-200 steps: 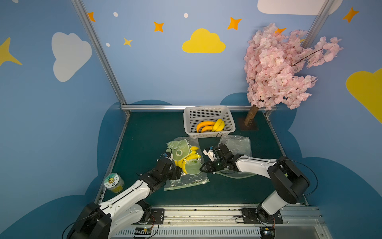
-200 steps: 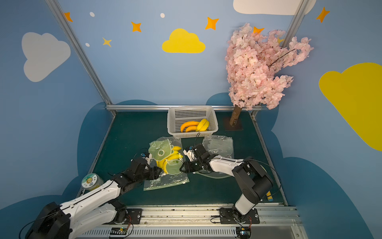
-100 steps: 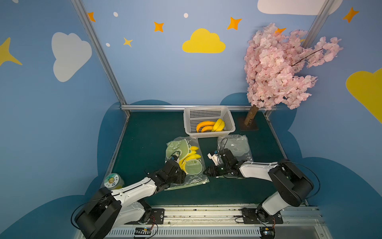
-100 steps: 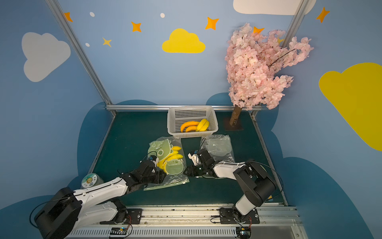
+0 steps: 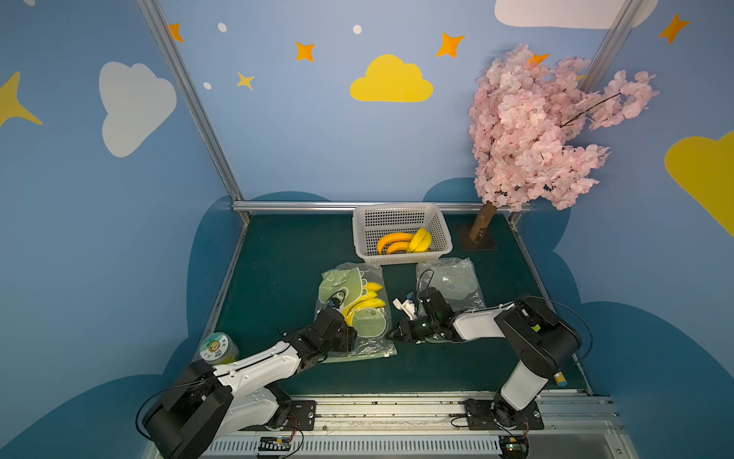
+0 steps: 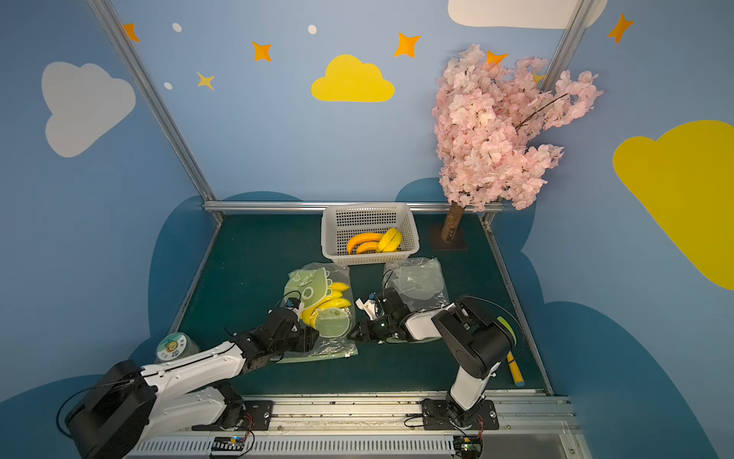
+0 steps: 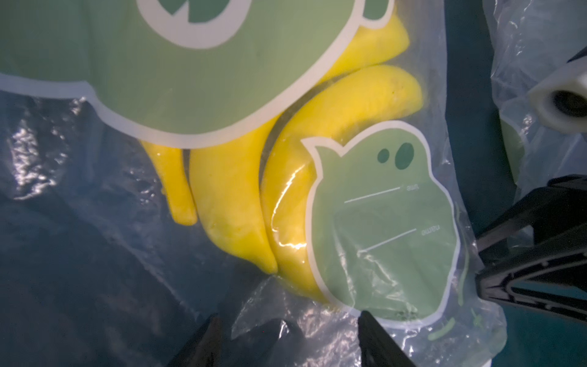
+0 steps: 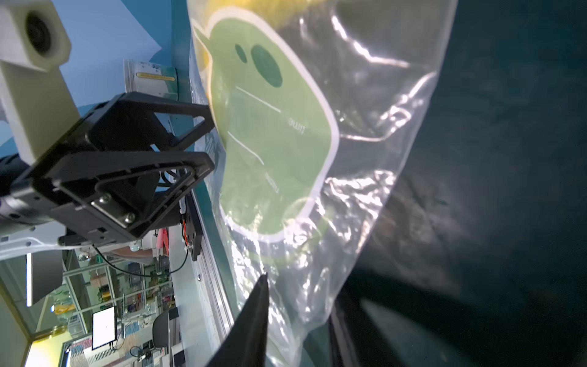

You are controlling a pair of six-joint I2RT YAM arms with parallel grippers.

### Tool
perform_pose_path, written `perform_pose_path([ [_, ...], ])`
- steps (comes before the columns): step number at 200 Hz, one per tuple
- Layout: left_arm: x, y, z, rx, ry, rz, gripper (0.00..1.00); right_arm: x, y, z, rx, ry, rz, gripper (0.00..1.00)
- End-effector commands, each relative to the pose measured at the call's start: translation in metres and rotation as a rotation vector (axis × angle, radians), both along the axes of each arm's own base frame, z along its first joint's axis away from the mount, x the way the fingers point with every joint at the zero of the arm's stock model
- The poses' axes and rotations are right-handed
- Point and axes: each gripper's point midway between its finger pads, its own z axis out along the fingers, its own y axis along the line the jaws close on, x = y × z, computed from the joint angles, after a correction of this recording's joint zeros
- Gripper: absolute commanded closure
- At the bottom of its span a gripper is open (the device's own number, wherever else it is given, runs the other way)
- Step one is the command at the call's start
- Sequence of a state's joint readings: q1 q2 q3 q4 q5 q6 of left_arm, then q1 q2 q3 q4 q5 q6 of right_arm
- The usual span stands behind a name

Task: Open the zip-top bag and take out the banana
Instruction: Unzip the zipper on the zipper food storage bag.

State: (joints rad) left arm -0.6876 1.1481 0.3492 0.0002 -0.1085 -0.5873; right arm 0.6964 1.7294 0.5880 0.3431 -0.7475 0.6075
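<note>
Zip-top bag (image 5: 368, 324) clear with green prints, yellow bananas (image 7: 228, 197) inside, left claw (image 7: 287, 327) spread, right claw (image 5: 391, 336) grip unclear

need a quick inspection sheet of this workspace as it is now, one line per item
surface: dark green mat, flat, no spills seen
job's things: zip-top bag lying mid-mat with bagged bananas inside; zip state cannot be told
clutter: clear bag beside it, looks empty; white basket at the back holding basket bananas; round tin at the left edge; yellow stick at the right edge
grippers: left gripper open, jaws astride crumpled bag film; right gripper at the bag's near right edge, film between its jaws, grip unclear
cables: black wrist cables looped on both arms
surroundings: blue walls with clouds and stars; pink blossom tree back right
</note>
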Motion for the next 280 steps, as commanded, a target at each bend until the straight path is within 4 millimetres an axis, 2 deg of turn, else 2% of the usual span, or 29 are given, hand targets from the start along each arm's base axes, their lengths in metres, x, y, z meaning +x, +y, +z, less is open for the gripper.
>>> perform_pose_path([
  [1, -0.002, 0.002, -0.006, 0.021, 0.003, -0.01, 0.32, -0.012, -0.003, -0.004, 0.02, 0.101, 0.007, 0.86],
  [13, -0.001, 0.002, -0.006, 0.022, 0.005, -0.01, 0.32, -0.012, 0.0, 0.0, 0.042, 0.13, 0.009, 1.0],
  [38, 0.0, 0.002, -0.003, 0.03, -0.013, -0.019, 0.32, -0.008, 0.005, 0.006, 0.07, 0.161, 0.007, 1.0],
  [71, -0.001, -0.002, 0.02, 0.064, -0.113, -0.093, 0.32, -0.004, -0.001, 0.013, 0.058, 0.167, -0.005, 1.0],
  [91, -0.009, -0.015, 0.04, 0.081, -0.212, -0.211, 0.3, -0.001, -0.007, 0.021, 0.057, 0.166, -0.024, 1.0],
  [104, -0.02, -0.031, 0.051, 0.087, -0.285, -0.328, 0.23, 0.001, -0.012, 0.028, 0.053, 0.164, -0.035, 1.0],
  [117, -0.035, -0.048, 0.056, 0.112, -0.338, -0.447, 0.24, 0.003, -0.015, 0.033, 0.041, 0.161, -0.038, 1.0],
  [152, -0.066, -0.082, 0.044, 0.297, -0.42, -0.684, 0.25, 0.002, -0.018, 0.042, 0.029, 0.199, -0.035, 1.0],
  [173, -0.068, -0.096, 0.037, 0.466, -0.491, -0.731, 0.24, -0.003, -0.021, 0.04, 0.014, 0.223, -0.032, 1.0],
  [175, -0.067, -0.097, 0.037, 0.477, -0.497, -0.729, 0.25, 0.002, -0.018, 0.046, 0.024, 0.207, -0.03, 1.0],
  [199, -0.066, -0.111, 0.04, 0.505, -0.553, -0.74, 0.24, 0.004, -0.019, 0.05, 0.023, 0.204, -0.035, 1.0],
  [221, -0.063, -0.114, 0.04, 0.524, -0.581, -0.733, 0.25, 0.003, -0.021, 0.054, 0.032, 0.205, -0.039, 1.0],
  [259, -0.054, -0.111, 0.03, 0.671, -0.596, -0.718, 0.27, -0.001, -0.021, 0.06, 0.05, 0.231, -0.042, 1.0],
  [280, -0.046, -0.11, 0.031, 0.753, -0.631, -0.658, 0.28, -0.002, -0.022, 0.062, 0.051, 0.236, -0.041, 1.0],
])
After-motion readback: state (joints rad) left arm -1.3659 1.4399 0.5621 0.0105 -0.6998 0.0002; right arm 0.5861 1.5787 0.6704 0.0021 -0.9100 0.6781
